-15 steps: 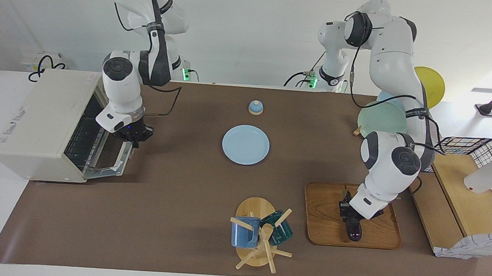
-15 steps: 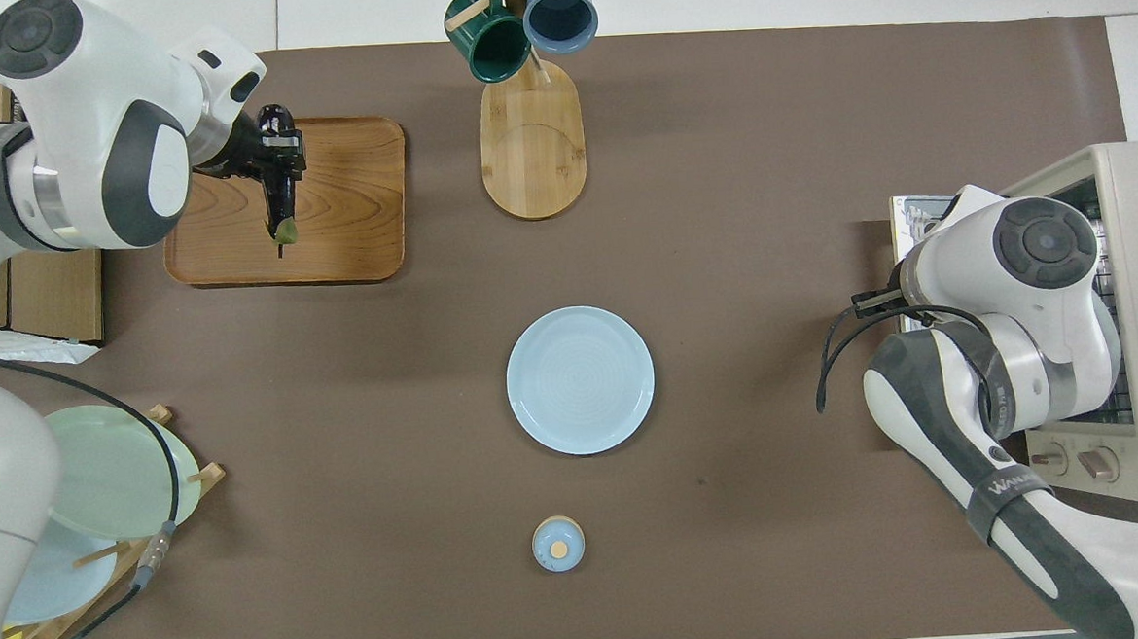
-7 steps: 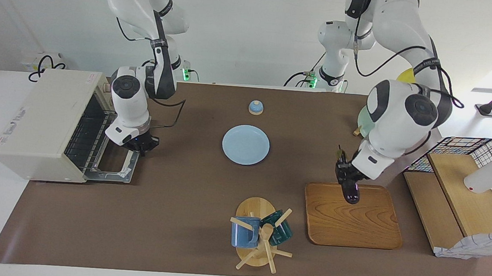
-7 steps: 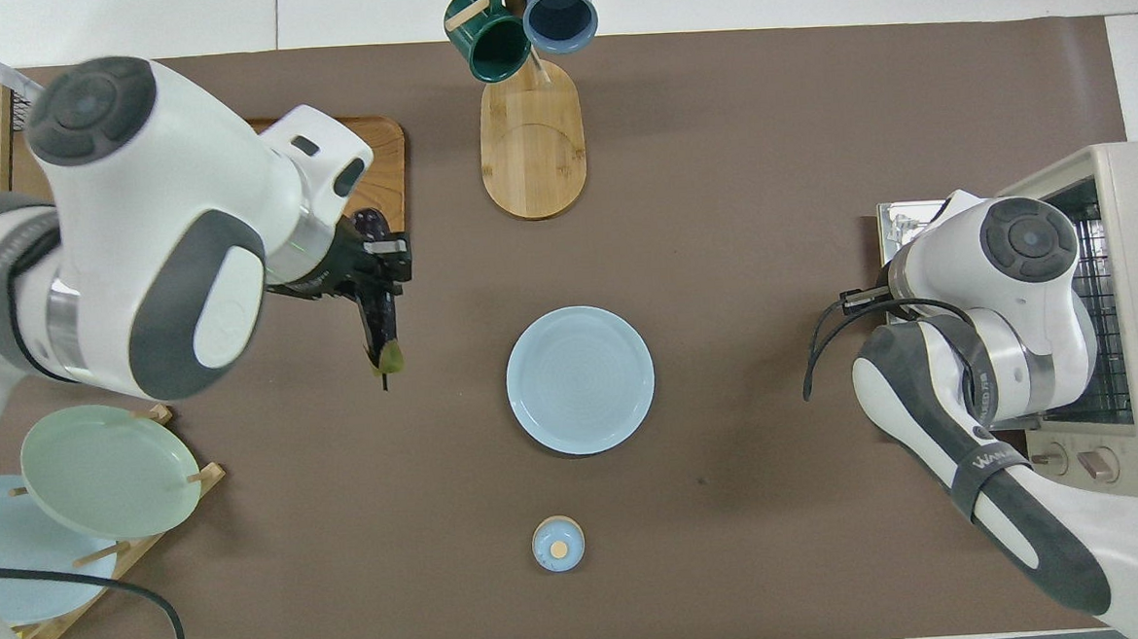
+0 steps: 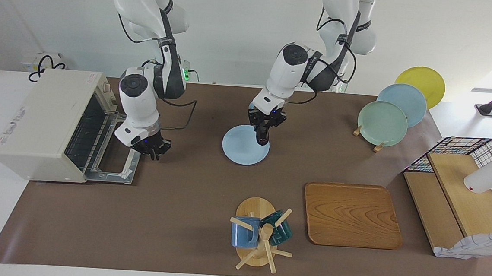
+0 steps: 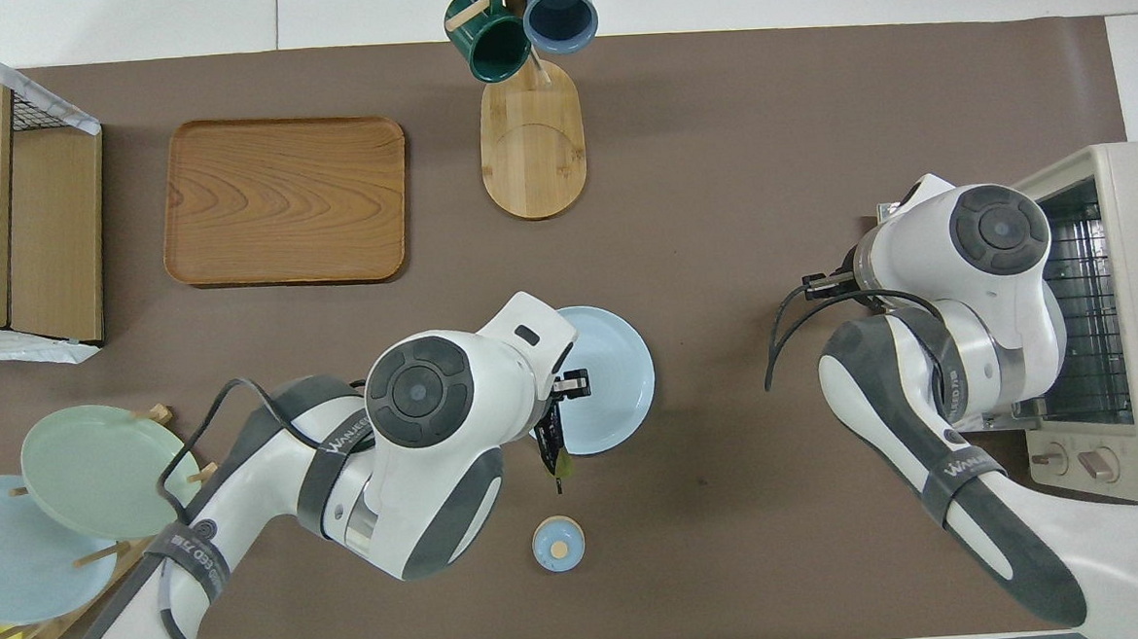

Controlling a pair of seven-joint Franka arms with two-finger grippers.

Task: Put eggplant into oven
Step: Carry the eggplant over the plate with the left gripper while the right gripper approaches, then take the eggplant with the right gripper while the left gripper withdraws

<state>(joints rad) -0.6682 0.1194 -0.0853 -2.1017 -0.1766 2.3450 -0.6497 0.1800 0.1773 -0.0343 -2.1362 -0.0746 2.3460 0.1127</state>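
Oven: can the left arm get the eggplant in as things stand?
Probably yes. The oven door lies dropped open, rack exposed. The left gripper holds the eggplant over the blue plate. Only the right gripper, hanging beside the door, partly crowds the approach.

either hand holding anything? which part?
Left hand grips the eggplant near its middle, over the blue plate. Right hand holds nothing, by the oven.

White arms (image 5: 138, 100), dark grey joint caps, black cables.

Bright, even light; daylight glare washes out the worktop (image 5: 468, 114) corner at the left arm's end; soft shadows, sharp focus.
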